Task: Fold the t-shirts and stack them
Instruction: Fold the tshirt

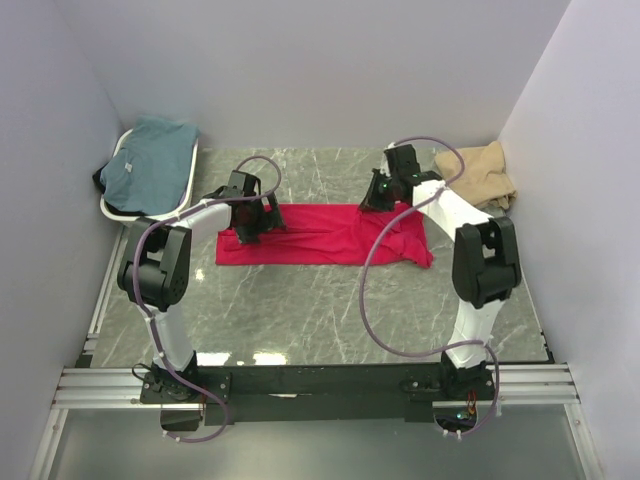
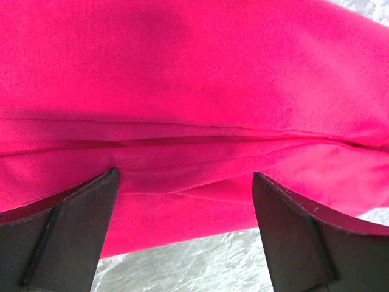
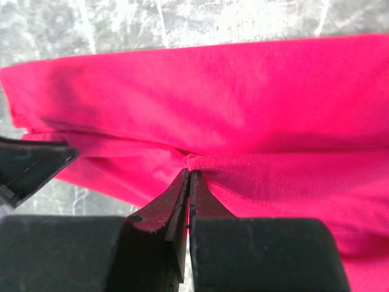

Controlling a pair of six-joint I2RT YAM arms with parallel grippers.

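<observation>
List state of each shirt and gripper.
red t-shirt: partly folded band on table, right end bunched.
teal t-shirt: crumpled, on white basket.
tan t-shirt: crumpled, far right corner.
left gripper: open, over red t-shirt.
right gripper: shut on red t-shirt fold.

No writing, label, brand, number or sign can be read in any view, whether on the red shirt (image 1: 320, 235), teal shirt (image 1: 150, 160), tan shirt (image 1: 485, 170) or basket (image 1: 188, 180).

The left claw (image 2: 185, 176) hangs spread wide over the left end of the red t-shirt (image 1: 310, 238), while the right claw (image 3: 189, 174) pinches a fold toward its right end.
</observation>
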